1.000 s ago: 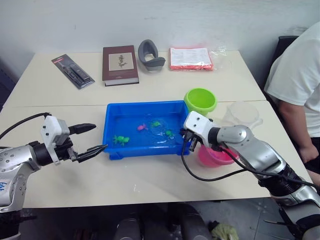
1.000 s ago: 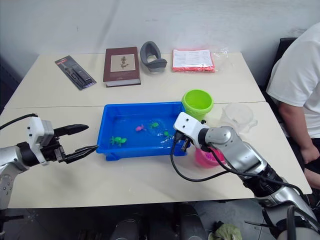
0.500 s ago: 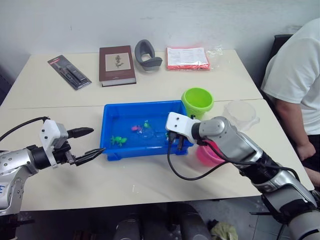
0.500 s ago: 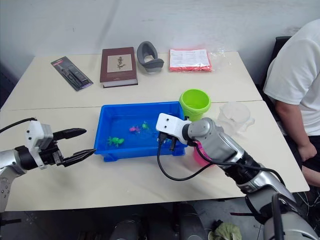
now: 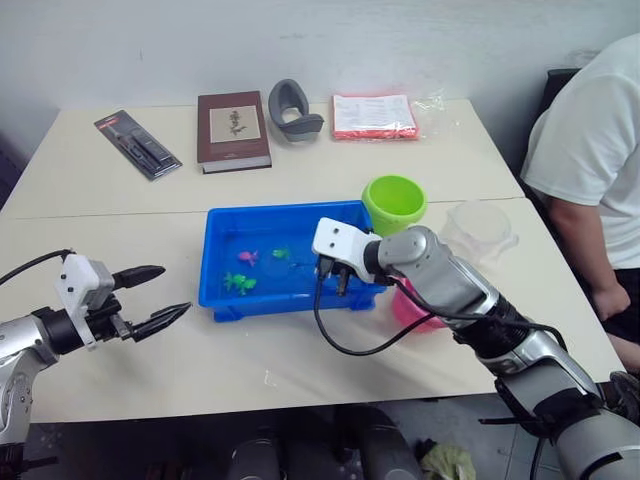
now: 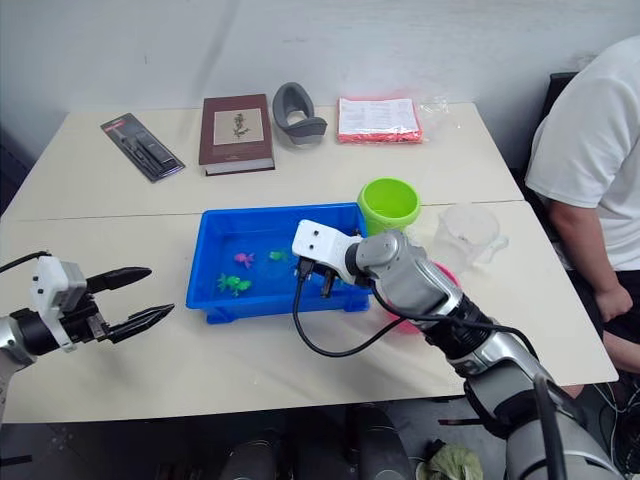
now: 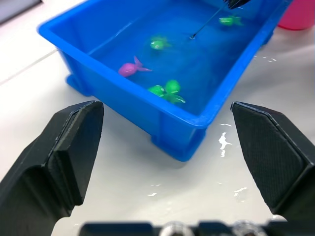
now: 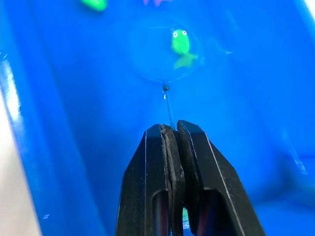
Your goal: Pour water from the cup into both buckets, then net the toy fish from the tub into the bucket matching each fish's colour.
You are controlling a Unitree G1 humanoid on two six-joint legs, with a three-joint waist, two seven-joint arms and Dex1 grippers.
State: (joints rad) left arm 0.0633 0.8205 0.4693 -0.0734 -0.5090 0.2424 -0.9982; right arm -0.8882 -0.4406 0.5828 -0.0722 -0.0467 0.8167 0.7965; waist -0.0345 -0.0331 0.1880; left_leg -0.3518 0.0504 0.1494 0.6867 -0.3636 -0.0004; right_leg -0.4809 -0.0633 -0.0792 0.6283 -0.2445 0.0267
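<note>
One blue tub (image 5: 222, 238) holds water and the toy fish: the left wrist view shows one pink fish (image 7: 130, 68) and four green fish, two of them touching (image 7: 166, 90), one apart (image 7: 158, 43) and one at the far end (image 7: 230, 20). Two buckets stand just beside the tub, the green bucket (image 5: 394, 203) at its far corner and the pink bucket (image 5: 418, 311) partly hidden behind the right arm; what they hold cannot be told. One clear cup (image 5: 480, 230) stands beyond the buckets, away from the tub. The right gripper (image 8: 172, 142), over the tub's end nearest the buckets, is clamped on the thin handle of the net (image 8: 162, 54); the right wrist view shows its hoop lying under a green fish. The left gripper (image 5: 152, 297), jaws spread wide and holding nothing, hovers off the tub's opposite end.
</note>
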